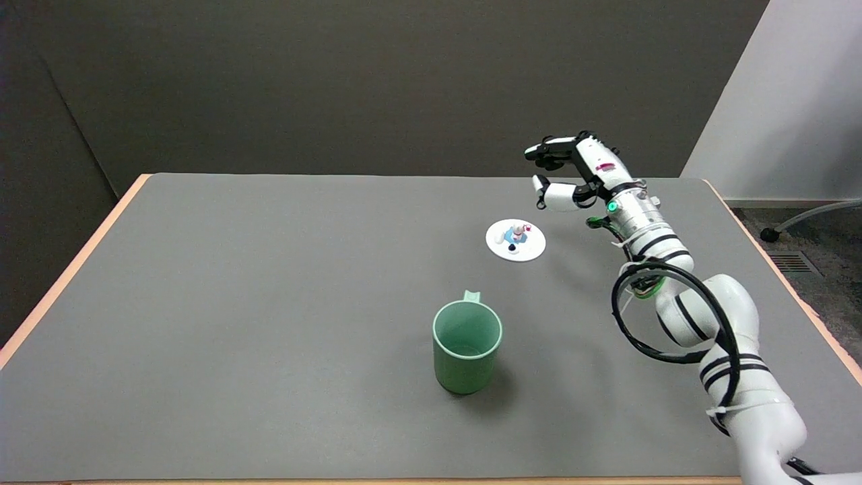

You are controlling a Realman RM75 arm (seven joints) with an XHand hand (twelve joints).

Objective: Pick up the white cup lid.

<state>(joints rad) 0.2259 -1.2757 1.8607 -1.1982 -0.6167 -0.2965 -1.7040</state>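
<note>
The white cup lid (515,241) lies flat on the grey table, right of centre, with a small coloured figure as its knob on top. My right hand (571,170) hovers in the air above and behind the lid, a little to its right. Its fingers are spread apart and hold nothing. The hand does not touch the lid. My right arm (680,303) reaches in from the lower right.
A green cup (467,345) stands upright and uncovered in front of the lid, nearer to me. The grey table (269,303) has a wooden edge on its left and right sides. A black cable loop (667,316) hangs off my forearm.
</note>
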